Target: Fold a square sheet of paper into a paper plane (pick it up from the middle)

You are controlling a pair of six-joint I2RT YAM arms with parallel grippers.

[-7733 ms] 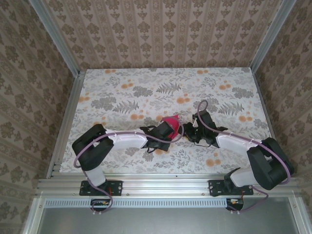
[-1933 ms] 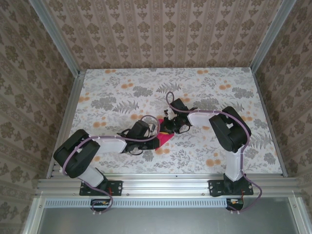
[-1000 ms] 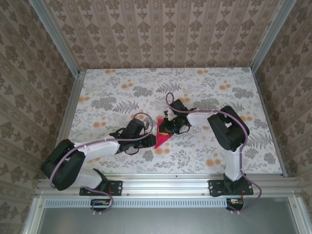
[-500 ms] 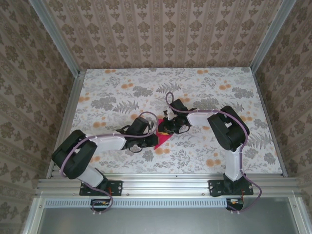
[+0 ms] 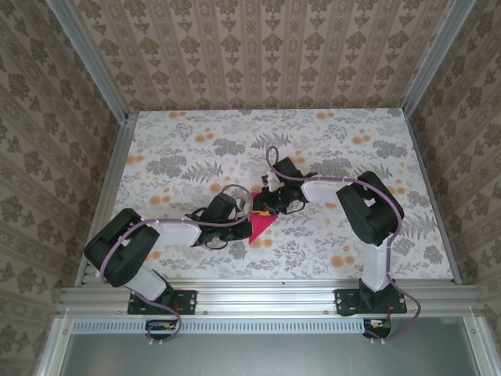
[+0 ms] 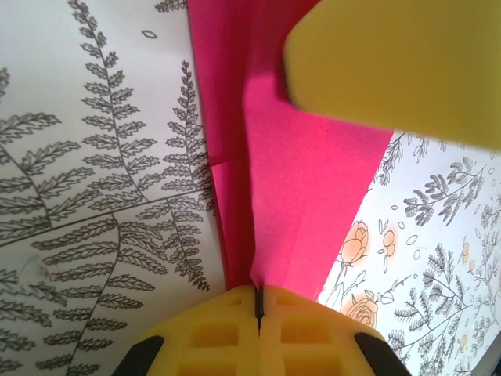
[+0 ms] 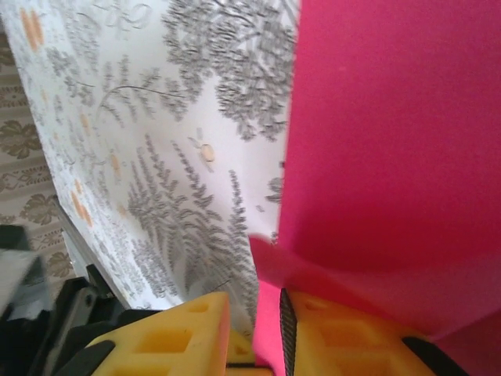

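Both arms have shifted to the left since the earliest view, and the square sheet of paper, bunched up off the surface back then, now lies on it as a narrow pointed wedge. The left fingers are clenched on the raised centre crease at its narrow end, probably to sharpen that fold. The right fingers stand slightly parted around a lifted flap at the wide end, likely steadying it.

Magenta sheet of paper, folded pointed; creased lengthwise; on the table.
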